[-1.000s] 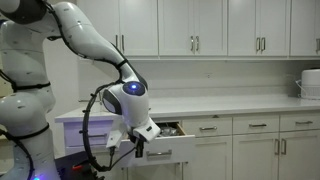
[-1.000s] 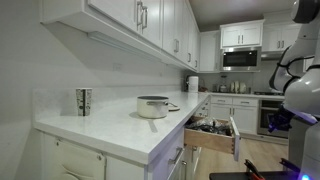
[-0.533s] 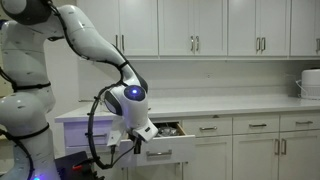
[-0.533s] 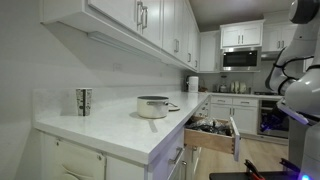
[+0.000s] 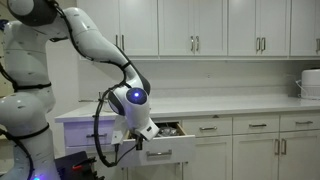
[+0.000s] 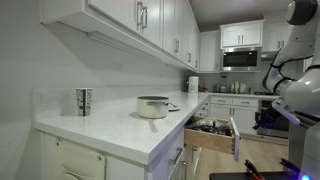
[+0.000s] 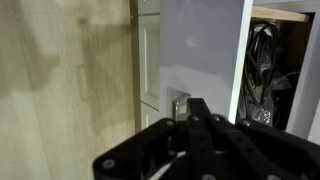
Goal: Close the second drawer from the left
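Note:
The second drawer from the left (image 5: 168,153) stands pulled out, with dark jumbled contents (image 5: 171,130) showing inside. In an exterior view it juts from the counter run (image 6: 214,136). My gripper (image 5: 141,142) hangs right in front of the drawer's white front, near its left end. In the wrist view the fingers (image 7: 195,108) are pressed together and point at the drawer front (image 7: 200,50), close to the silver bar handle (image 7: 179,105). The dark contents (image 7: 266,70) show past the front's edge. Whether the fingertips touch the front is hidden.
A cream pot (image 6: 153,106) and a patterned cup (image 6: 84,101) stand on the white countertop (image 6: 110,128). Shut drawers (image 5: 258,125) and tall upper doors (image 5: 190,25) line the wall. An appliance (image 5: 309,84) sits at the counter's far end. A microwave (image 6: 240,58) hangs beyond.
The arm has shifted slightly by the drawer front. The drawer looks as far out as before.

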`<state>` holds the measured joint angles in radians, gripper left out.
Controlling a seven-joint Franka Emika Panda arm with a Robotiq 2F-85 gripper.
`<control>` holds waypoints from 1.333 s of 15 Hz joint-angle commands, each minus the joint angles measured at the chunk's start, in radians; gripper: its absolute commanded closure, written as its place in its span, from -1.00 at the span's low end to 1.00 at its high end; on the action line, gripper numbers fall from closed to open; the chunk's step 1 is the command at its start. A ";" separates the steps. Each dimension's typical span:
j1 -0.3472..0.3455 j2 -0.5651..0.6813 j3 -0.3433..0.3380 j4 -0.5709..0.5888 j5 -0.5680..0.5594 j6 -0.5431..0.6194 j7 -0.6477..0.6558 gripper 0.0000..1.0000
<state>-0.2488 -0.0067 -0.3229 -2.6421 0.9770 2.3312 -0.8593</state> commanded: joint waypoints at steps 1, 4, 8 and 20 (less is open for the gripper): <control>0.003 0.076 0.036 0.047 0.083 0.014 -0.062 1.00; 0.006 0.124 0.065 0.074 0.132 0.020 -0.094 1.00; 0.010 0.169 0.097 0.095 0.183 0.025 -0.130 1.00; 0.032 0.192 0.142 0.098 0.362 0.001 -0.346 1.00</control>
<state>-0.2358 0.1942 -0.1988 -2.5489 1.2893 2.3390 -1.1681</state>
